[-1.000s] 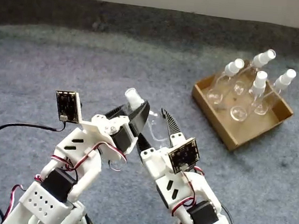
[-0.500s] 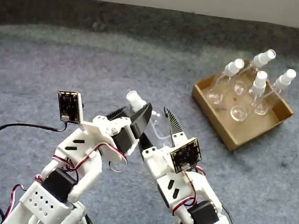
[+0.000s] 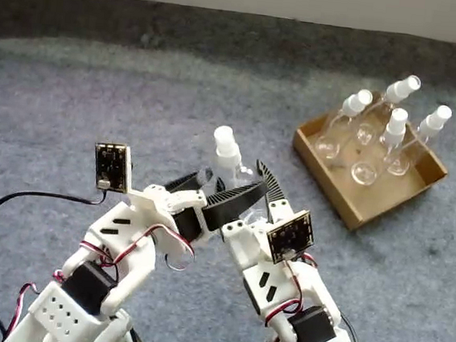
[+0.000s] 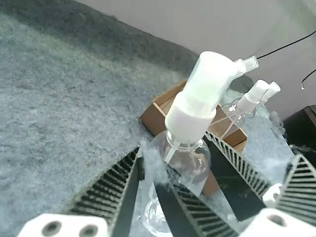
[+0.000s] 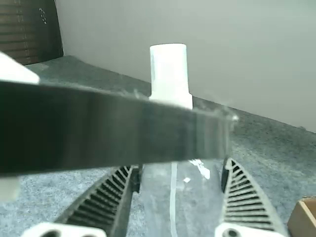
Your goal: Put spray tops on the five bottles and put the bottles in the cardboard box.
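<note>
A clear bottle (image 3: 227,164) with a white spray top (image 4: 202,98) stands upright above the carpet between the two arms. My right gripper (image 5: 180,168) is part open around the bottle's glass body (image 5: 173,197), one finger on each side. My left gripper (image 3: 235,181) is open wide around the same bottle, and its long black finger (image 5: 98,128) crosses in front of the bottle. The cardboard box (image 3: 324,176) lies to the right and holds several bottles (image 3: 376,145) with spray tops on.
Grey carpet covers the table, with bare room to the left and behind the arms. A black cable (image 3: 15,199) loops at the left arm's base. The box (image 4: 158,111) and its bottles (image 4: 247,101) sit just beyond the held bottle.
The left gripper's fingers have spread apart and one has swung across the right gripper. The bottle has shifted right and a little up, from tilted to upright.
</note>
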Available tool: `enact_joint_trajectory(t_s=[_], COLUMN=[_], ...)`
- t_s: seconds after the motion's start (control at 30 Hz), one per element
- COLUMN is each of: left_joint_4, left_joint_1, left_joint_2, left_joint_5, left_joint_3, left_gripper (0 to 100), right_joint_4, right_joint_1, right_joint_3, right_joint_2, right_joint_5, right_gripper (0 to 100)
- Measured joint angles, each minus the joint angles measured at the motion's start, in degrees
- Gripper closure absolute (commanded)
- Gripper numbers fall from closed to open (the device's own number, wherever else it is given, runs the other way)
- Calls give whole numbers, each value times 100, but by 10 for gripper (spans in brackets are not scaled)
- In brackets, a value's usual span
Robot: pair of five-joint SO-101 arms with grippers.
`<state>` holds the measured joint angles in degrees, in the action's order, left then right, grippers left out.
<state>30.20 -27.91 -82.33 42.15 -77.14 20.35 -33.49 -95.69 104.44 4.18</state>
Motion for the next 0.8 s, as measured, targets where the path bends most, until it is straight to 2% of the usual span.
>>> enact_joint_trajectory(t_s=[0.3,0.5,0.63,0.8], left_joint_4=[1319,1371,1380,1380], left_joint_1=[0,686,738,756], left_joint_2=[-2101,-2136,-2154,-2127], left_joint_5=[0,0,0,18], left_joint_3=[0,0,-167,-343], left_gripper=[706,877,995,990], right_joint_4=[0,0,0,167], right_joint_1=[44,607,932,1046], right_joint_3=[0,0,0,53], right_joint_2=[0,0,0,0], right_joint_5=[0,0,0,0], right_gripper=[796,796,796,796])
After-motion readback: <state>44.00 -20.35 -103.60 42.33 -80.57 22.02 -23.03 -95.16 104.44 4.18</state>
